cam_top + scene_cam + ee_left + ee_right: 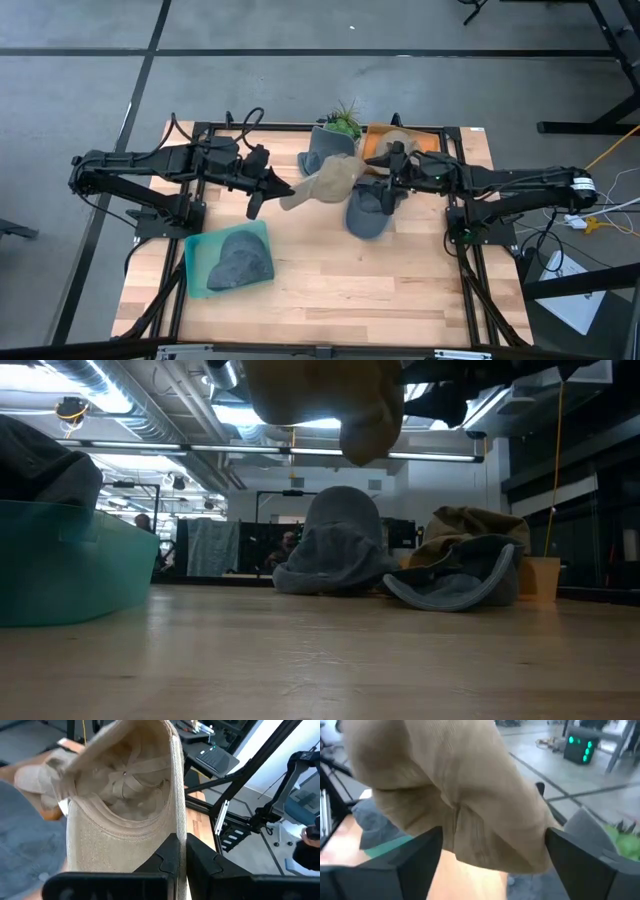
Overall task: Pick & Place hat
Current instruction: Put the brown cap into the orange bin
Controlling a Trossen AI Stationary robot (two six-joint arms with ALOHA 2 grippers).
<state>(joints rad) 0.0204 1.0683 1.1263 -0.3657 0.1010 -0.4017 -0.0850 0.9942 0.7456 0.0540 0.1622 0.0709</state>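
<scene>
A tan hat hangs in the air above the table's middle, and shows at the top of the low view. My left gripper is shut on it from the table's left. My right gripper is open at the hat's right end. Its two fingers stand wide on either side of the tan cloth; whether they touch it, I cannot tell. A dark grey hat lies in a teal bin near the left front. My left gripper pinches the hat's brim between its two fingers, one on each face. The fingers come nearly level from the table's left. The hat is lifted clear of the table, its hollow inside facing the wrist camera.
Two grey hats lie on the table, one at the far middle and one under the right gripper. An orange bin with another tan hat and a green plant stand at the far edge. Bare wood lies at the near right.
</scene>
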